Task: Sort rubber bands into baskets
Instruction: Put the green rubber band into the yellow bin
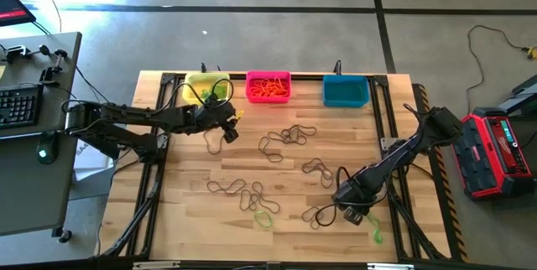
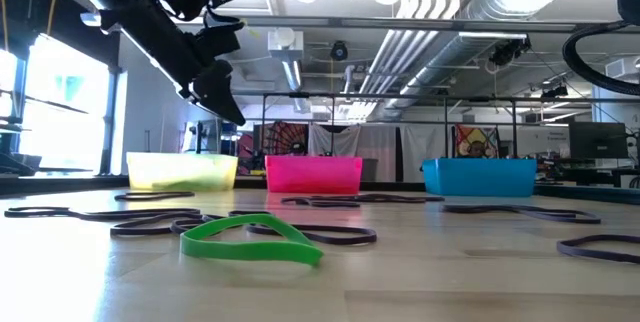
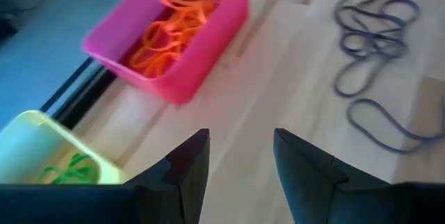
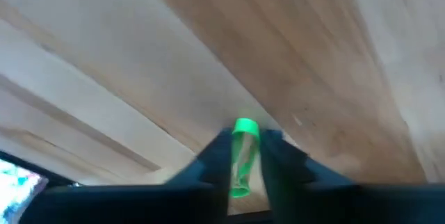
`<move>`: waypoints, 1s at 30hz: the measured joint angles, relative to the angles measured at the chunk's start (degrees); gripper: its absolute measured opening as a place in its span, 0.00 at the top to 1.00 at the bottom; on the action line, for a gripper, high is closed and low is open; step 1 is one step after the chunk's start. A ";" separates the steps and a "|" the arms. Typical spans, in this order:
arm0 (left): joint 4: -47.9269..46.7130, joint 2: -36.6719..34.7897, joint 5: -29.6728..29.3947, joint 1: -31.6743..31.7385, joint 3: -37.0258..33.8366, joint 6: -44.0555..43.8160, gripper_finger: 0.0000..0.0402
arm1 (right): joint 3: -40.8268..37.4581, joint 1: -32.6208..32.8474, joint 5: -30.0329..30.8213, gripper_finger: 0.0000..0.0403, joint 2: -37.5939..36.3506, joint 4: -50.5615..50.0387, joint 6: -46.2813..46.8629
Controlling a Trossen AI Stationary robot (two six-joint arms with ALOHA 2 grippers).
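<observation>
My right gripper (image 1: 362, 220) is down at the table's near right and shut on a green rubber band (image 4: 243, 151). My left gripper (image 3: 240, 156) hangs open above the table in front of the yellow basket (image 1: 205, 88), with nothing between its fingers. Next to the yellow basket stand the pink basket (image 1: 268, 86), holding orange bands (image 3: 170, 29), and the teal basket (image 1: 346, 91). Green bands (image 3: 69, 170) lie in the yellow basket. Several dark rubber bands (image 1: 285, 136) lie loose on the wood. Another green band (image 1: 264, 218) lies near the front edge. My right gripper pinches the green band (image 4: 245, 132) between its two fingers, which slant steeply down at the table. A short green stretch shows in the gap between them. In the high view a green piece (image 1: 376, 235) lies on the table beside the gripper.
The table top (image 1: 193, 211) is light wood with a black frame along its edges. Dark bands lie in clusters at the middle (image 1: 319, 169) and near left (image 1: 239, 193). A desk with a keyboard (image 1: 21, 106) stands left of the table, and a red case (image 1: 499, 148) right of it.
</observation>
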 joint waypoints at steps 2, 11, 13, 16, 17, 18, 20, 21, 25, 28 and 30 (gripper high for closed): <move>-0.07 0.28 2.70 0.13 0.00 -0.10 0.62 | 0.09 0.02 -0.03 0.95 0.00 0.20 -1.90; 2.61 3.02 12.57 0.39 0.00 -6.33 0.62 | 7.58 -3.78 8.88 0.99 -1.41 -0.14 -12.94; 4.64 3.62 15.26 0.00 0.00 -6.35 0.62 | 9.41 -6.03 15.17 0.99 -2.20 0.22 -18.16; 9.49 4.68 19.69 -0.85 0.00 -6.38 0.62 | 10.40 -10.24 26.04 1.00 -2.36 3.02 -26.20; 11.38 5.12 21.30 -1.18 0.00 -6.42 0.62 | 10.40 -11.71 29.09 1.00 -2.36 4.91 -29.02; 12.92 5.56 23.03 -1.46 0.00 -6.46 0.62 | 10.30 -13.18 32.07 1.00 -2.36 7.34 -31.46; 16.09 6.63 25.56 -2.23 0.00 -6.48 0.62 | 10.17 -15.94 37.95 1.00 -2.36 11.91 -35.79; 17.78 7.21 26.39 -2.59 0.00 -6.48 0.62 | 10.07 -17.05 40.92 1.00 -2.36 14.17 -38.12; 23.14 9.93 27.37 -3.94 0.00 -6.42 0.62 | 10.05 -20.96 50.41 1.00 -2.36 25.57 -47.13; 26.13 11.96 27.39 -4.80 0.00 -6.42 0.62 | 10.05 -23.32 53.20 1.00 -2.36 34.55 -51.23; 28.59 13.22 27.24 -5.50 0.00 -6.13 0.62 | 10.05 -24.57 53.55 1.00 -2.36 39.15 -53.70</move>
